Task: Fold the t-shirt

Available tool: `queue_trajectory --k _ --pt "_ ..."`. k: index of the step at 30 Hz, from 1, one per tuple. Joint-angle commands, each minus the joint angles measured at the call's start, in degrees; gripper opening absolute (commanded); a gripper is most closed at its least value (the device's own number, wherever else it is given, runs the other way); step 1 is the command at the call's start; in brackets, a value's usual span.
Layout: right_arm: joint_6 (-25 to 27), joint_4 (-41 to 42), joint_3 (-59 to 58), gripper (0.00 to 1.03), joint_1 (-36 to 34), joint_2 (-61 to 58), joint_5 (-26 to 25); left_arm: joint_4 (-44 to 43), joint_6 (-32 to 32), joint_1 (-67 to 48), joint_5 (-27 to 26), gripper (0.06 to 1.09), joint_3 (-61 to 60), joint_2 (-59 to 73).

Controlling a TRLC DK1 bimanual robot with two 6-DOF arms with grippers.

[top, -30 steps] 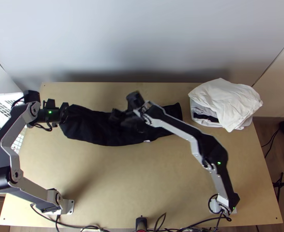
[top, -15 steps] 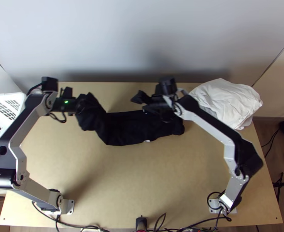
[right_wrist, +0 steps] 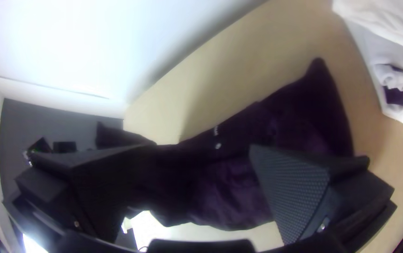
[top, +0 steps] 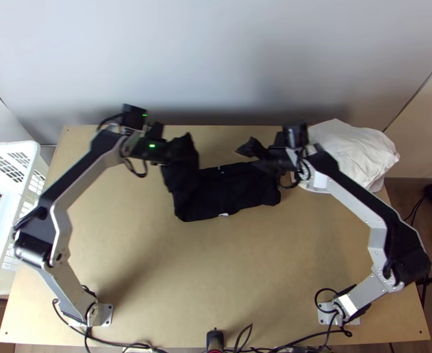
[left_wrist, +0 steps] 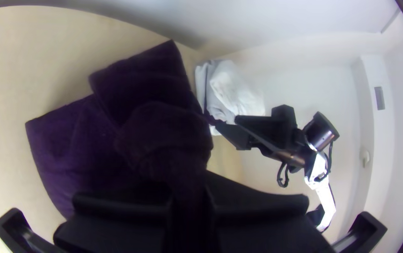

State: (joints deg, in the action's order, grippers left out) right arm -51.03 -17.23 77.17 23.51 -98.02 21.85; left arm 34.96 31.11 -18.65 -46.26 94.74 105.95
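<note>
Pale wood: one table (top: 145, 253), underlying the lot. White and black: two jointed arms, based at near left and near right. White plastic: one slatted basket (top: 30, 170), left edge. White cloth: one heap (top: 348, 153), far right. Black cloth: one t-shirt (top: 233, 188), already compact, middle of the table toward the far side; long axis left to right, right portion flat, left end raised. Black grippers, two. The left gripper (left_wrist: 188, 192) is closed on that raised left end. The right gripper (right_wrist: 203, 152) is empty, its fingers well parted, above the shirt's right portion near its far edge. Governing relation: the held end stands left of the flat portion, on the long axis, with the left arm nearer; the next fold probably calls for carrying it rightward along that axis, a bunched edge being the likely defect. White: one small label (top: 223, 215), shirt's near edge.
</note>
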Motion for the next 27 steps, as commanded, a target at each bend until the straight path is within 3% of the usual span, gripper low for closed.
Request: queue_trajectory --k 1,12,27 --pt "2.77 0.18 -6.5 0.98 -7.34 4.77 -0.75 -1.74 2.55 -8.15 0.64 0.09 6.6 6.37" --pt "5.15 0.27 -14.15 0.98 -18.06 12.59 -0.75 -3.06 5.27 -14.13 1.88 0.09 16.0 18.41" --pt "5.76 0.36 -19.69 0.98 -21.4 16.45 -0.75 -3.76 7.91 -19.49 3.81 0.09 29.54 34.23"
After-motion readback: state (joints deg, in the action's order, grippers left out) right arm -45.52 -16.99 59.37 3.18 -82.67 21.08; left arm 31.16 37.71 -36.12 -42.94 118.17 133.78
